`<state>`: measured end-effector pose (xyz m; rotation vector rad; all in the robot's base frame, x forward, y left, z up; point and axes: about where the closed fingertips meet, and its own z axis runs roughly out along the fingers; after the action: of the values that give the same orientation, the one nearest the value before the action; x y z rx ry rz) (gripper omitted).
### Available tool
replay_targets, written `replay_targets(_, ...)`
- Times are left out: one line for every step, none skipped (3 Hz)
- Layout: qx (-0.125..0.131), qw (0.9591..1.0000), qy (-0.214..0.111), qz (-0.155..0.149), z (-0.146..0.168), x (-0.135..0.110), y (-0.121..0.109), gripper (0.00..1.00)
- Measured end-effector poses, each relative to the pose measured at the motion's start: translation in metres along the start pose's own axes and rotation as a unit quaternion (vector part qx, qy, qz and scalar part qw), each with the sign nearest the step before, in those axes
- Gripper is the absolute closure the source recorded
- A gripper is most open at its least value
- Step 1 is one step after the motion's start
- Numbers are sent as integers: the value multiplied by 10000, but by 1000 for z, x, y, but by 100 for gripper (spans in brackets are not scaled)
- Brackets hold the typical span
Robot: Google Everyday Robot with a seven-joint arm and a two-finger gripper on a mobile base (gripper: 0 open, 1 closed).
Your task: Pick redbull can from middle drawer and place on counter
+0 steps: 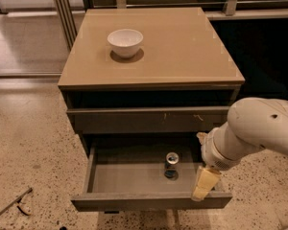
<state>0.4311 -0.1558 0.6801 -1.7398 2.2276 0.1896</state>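
1. In the camera view, the only one given, the middle drawer (129, 178) was seen pulled open below a closed drawer front (134, 121) marked with pale scratches.
2. The redbull can (172, 165) was found upright on the drawer floor, right of centre, its silver top turned upward. It was not yet gripped.
3. The claw (205, 183) was held low at the drawer's front right corner, just beside the front panel. It was to the right of the can and clearly apart from it. It was spread fully open.
4. The white arm (259, 128) was seen entering from the right edge.
5. The tan surface (182, 47) above was occupied only by a white bowl (125, 42), set toward the back left.
6. A knock was judged the main risk. The slim can could be tipped over and sent rolling if it were met from the side rather than straddled cleanly.
7. A collision was also judged possible, since the claw was crowded by the drawer's right wall and front panel.
8. On the lift, the can could be caught under the scratched front if it were raised too far back.
9. A spot well apart from the bowl would be needed for the placing.
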Motion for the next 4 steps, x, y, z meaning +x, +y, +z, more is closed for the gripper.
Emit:
replay_targets(117,9999,-104,6,45,18,-13,0)
replay_targets(75,9991,-387,134,109,41,-30,0)
replay_targets(80,9991,-387,131,109,41,-30,0)
replay_targets(101,9988,-432,195,120,49,-32,0)
